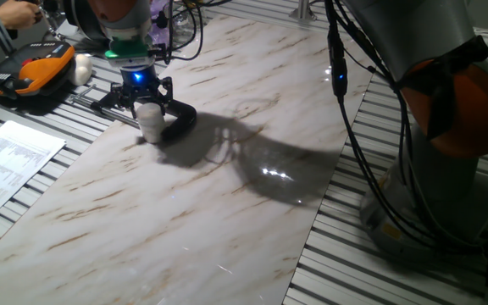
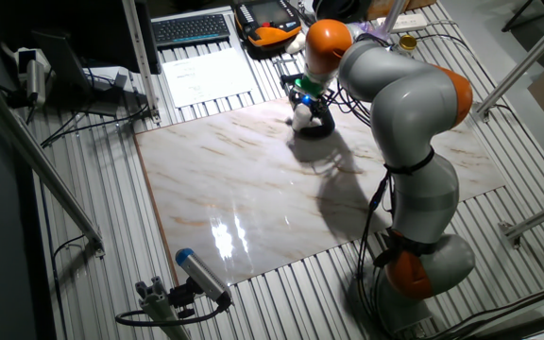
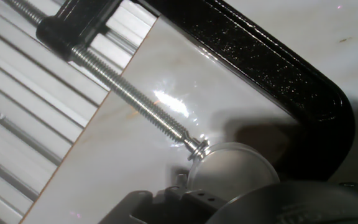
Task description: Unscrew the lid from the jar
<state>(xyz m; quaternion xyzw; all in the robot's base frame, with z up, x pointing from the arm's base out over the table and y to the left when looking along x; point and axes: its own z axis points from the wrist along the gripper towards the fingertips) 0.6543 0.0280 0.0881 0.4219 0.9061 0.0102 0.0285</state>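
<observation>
Poised over the jar [image 1: 151,121] midway along the left edge of the marble worktop [image 1: 227,203], gripper [image 1: 145,105] lowered around the top of it, with the dark fingers [image 1: 167,91] splayed either side. Jar pinned in a black C-clamp [image 3: 278,68], the threaded screw [image 3: 135,99] pressing against its side in the hand view. Lid [image 3: 235,171] apparently not yet off: a round whitish top visible on the jar, though no seam between cap and body can be made out. Whether the fingers are closed on the lid or merely standing apart around it cannot be told, the near fingers blurred and dark at the bottom of the hand view. Judged an early stage: jar secured and hand in position, with the grip to be confirmed, the twisting and the lifting away both left to do.

Counted: one arm, one gripper, one jar, one lid, one clamp. Beyond the worktop, one orange-and-black handheld pendant [image 1: 28,72], one printed sheet [image 1: 11,165], and one keyboard [image 2: 192,28] in the other fixed view.
</observation>
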